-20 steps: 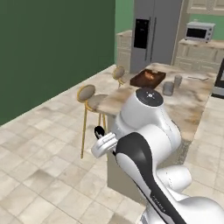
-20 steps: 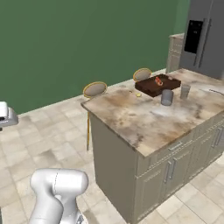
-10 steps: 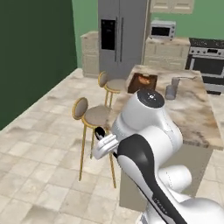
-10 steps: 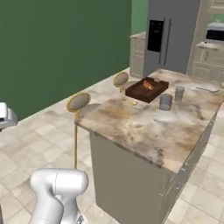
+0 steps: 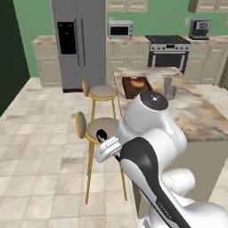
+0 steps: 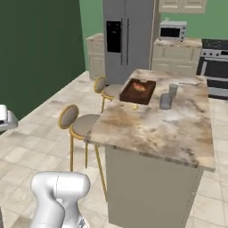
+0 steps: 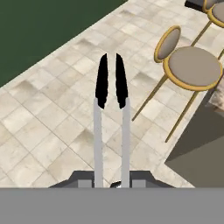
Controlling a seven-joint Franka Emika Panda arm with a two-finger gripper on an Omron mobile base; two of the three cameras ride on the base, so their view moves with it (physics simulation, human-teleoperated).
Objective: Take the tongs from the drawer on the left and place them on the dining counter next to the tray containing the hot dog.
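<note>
Two slim arms of the tongs [image 7: 111, 118] jut from the gripper [image 7: 112, 183], nearly closed around them. Carrying step; next, reach the counter [image 6: 151, 129] and set them beside the tray [image 6: 138, 91].

The tongs [image 7: 111, 113] stick straight out from the hand over the tiled floor, two thin silver-grey arms running side by side to black tips, held at their near end (the grip itself is hidden). The dark brown tray [image 6: 138, 91] lies near the far left edge of the marble dining counter [image 6: 169, 129], the reddish hot dog [image 6: 140, 87] inside it
</note>
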